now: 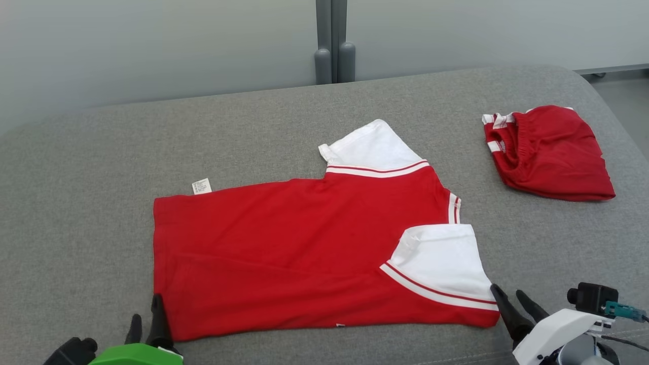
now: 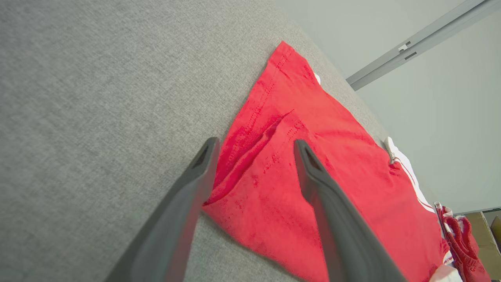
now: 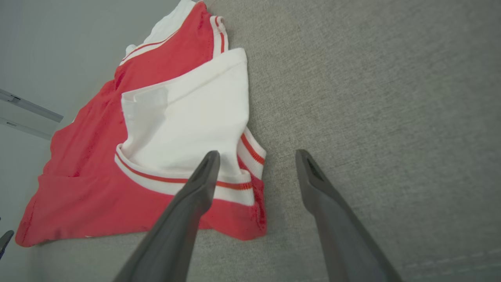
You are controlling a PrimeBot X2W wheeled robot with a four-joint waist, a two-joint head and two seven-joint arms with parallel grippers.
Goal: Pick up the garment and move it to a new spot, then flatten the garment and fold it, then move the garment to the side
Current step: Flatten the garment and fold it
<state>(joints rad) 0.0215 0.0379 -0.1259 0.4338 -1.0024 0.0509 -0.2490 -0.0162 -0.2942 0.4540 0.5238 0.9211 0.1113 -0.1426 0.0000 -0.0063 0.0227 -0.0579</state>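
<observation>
A grey cloth pad [image 1: 76, 213] with rounded far corners stands before a pale wall [image 1: 152, 45] with a grey post [image 1: 332, 40]. The shirt [image 1: 284, 243], red with white sleeves, lies flat along the pad's front edge. Red shorts [image 1: 552, 152] lie bunched near the far right corner, well apart from it. The left wrist view shows a crease at the hem. The head view shows a label [image 1: 201, 186]. The left gripper [image 1: 147, 324] straddles the front hem corner and the right gripper [image 1: 513, 304] straddles the near sleeve's corner. Both are spread wide, holding nothing. Open pad lies left of the shirt.

A grey fabric-covered surface [image 1: 76, 203] carries a flat red-and-white shirt [image 1: 304, 243] and, well apart, bunched red shorts [image 1: 552, 152].
</observation>
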